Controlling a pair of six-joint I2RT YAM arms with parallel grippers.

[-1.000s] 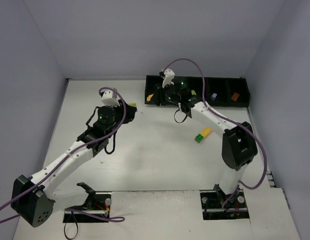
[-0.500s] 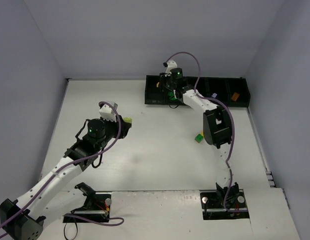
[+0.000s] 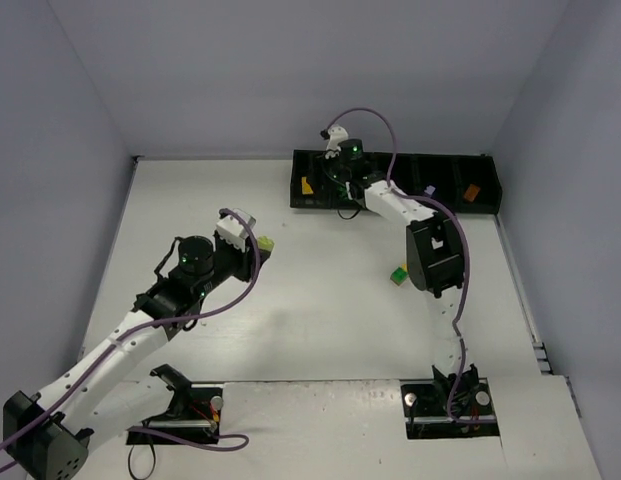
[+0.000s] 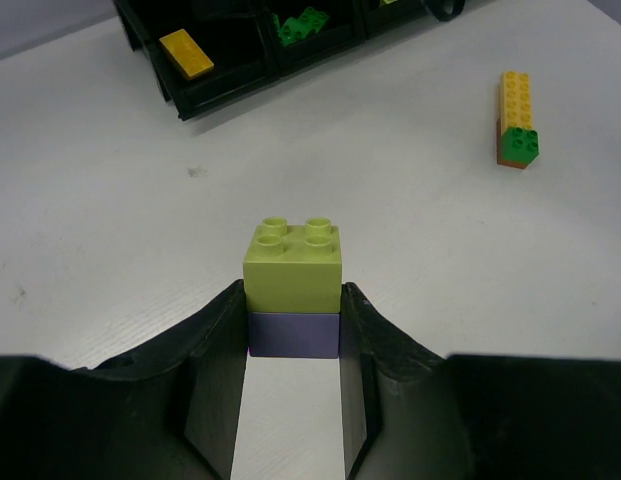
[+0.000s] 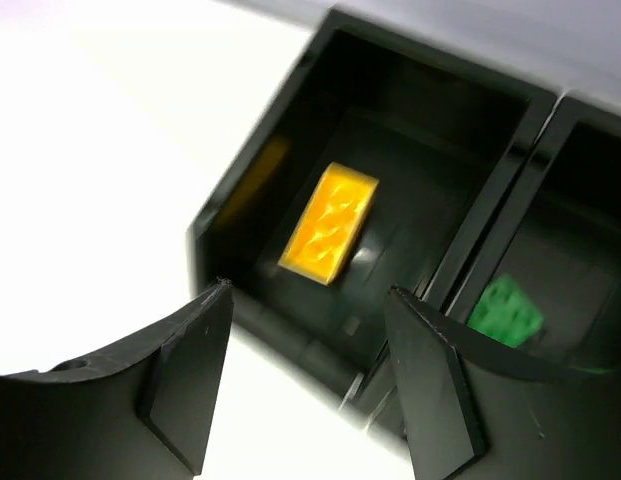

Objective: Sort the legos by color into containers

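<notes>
My left gripper [image 4: 293, 335] is shut on a two-brick stack, a lime green brick [image 4: 293, 268] on a lavender brick [image 4: 293, 334], held left of the table's centre [image 3: 260, 245]. My right gripper [image 5: 310, 300] is open and empty over the front wall of the black tray's [image 5: 490, 210] leftmost compartment, which holds a yellow brick [image 5: 330, 222]. A dark green brick [image 5: 504, 310] lies in the second compartment. In the top view the tray [image 3: 310, 205] stands at the back, with the right gripper [image 3: 340, 188] over its left part.
A stack of yellow, orange-brown and dark green bricks [image 4: 516, 118] lies on the table right of centre, partly behind the right arm in the top view [image 3: 399, 274]. A lavender brick [image 3: 429, 190] and an orange brick [image 3: 471, 192] lie in the tray's right compartments.
My left gripper has carried the lime-and-lavender stack nearer. My right arm has moved further back over the tray and let the yellow brick go into the left compartment.
</notes>
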